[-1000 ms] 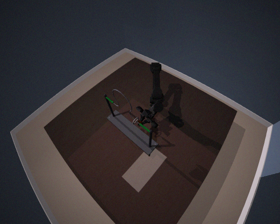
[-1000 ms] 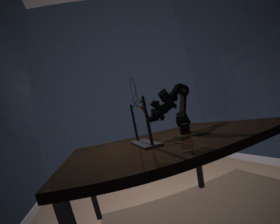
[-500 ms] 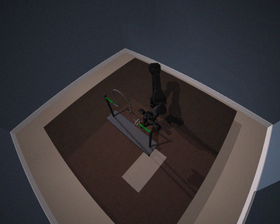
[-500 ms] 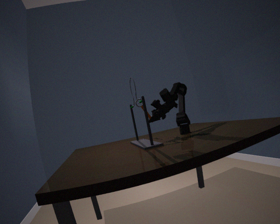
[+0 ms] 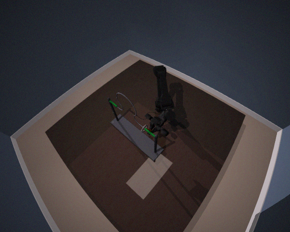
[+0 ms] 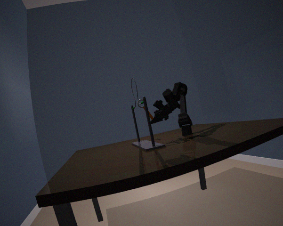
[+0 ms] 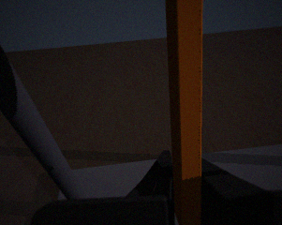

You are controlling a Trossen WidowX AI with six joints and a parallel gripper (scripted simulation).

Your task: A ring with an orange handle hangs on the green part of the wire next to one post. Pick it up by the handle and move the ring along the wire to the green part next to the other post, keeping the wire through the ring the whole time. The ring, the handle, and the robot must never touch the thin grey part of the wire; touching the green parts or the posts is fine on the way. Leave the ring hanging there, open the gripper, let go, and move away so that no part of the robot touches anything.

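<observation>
in the exterior view, the near edge of the surface (image 5: 102, 174) (image 6: 107, 165) curved across the front, with a broad stretch between it and the base plate (image 5: 140, 140) (image 6: 143, 145) (image 7: 108, 178). the near post (image 5: 155, 144) (image 6: 149, 121) (image 7: 42, 136) rose close to one end of that plate, its top joined to the near green part (image 5: 151, 133) (image 6: 141, 102) of the wire.

the ring (image 5: 141, 129) (image 6: 138, 103) was around the wire at the inner end of this green part, a little away from the near post; whether it touched the grey there could not be told. its orange handle (image 5: 148, 129) (image 6: 148, 113) (image 7: 189, 94) slanted down toward the arm, and the claw (image 5: 149, 131) (image 6: 152, 121) (image 7: 174, 157) was closed on it. in the wrist view a gap showed between handle and near post.

beyond, the thin grey wire (image 5: 126, 95) (image 6: 131, 84) looped high, leaving open air between its bend and the plate. the far green part (image 5: 113, 103) (image 6: 133, 107) met the far post (image 5: 113, 109) (image 6: 135, 124), well apart from the ring. the arm (image 5: 162, 90) (image 6: 182, 104) stood to one side of the plate, near another edge of the surface, with the blue wall (image 6: 100, 60) behind.
</observation>
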